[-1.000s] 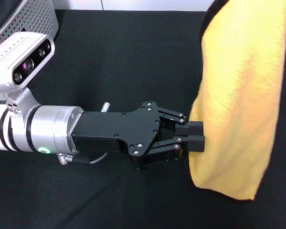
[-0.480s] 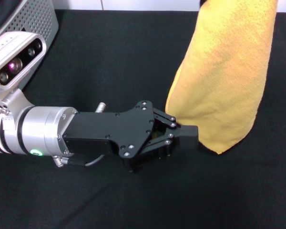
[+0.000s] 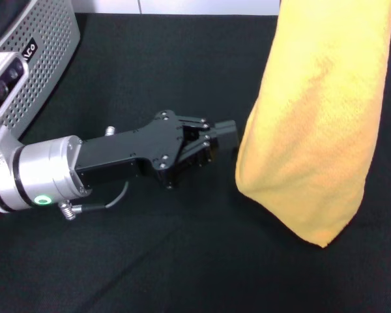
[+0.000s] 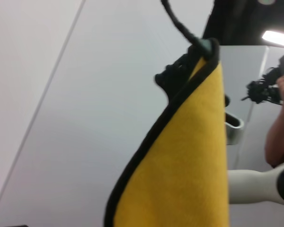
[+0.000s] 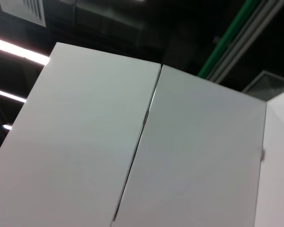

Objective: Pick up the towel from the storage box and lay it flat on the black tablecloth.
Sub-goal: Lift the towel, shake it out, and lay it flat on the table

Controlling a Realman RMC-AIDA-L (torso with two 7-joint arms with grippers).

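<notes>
We see the towel (image 3: 316, 124) hanging in the air on the right side of the head view, its yellow face toward us, draped in a long fold whose lowest corner dangles above the black tablecloth (image 3: 156, 261). Its top runs out past the upper edge of that view, so what holds it there is hidden from us; the right hand is not visible in that view. In the left wrist view the towel (image 4: 184, 165) shows its yellow face and dark stitched edge, rising to a point where something black grips it.

Our left hand (image 3: 225, 130) reaches in from the left, well above the tablecloth, with its black fingertips just beside the towel's left edge. We cannot tell whether the tips touch the cloth, but the fingers are together.

The storage box (image 3: 39, 59) sits at the far left corner of the desk, its perforated grey wall and small black label facing us. The tablecloth covers the desk across the whole view.
</notes>
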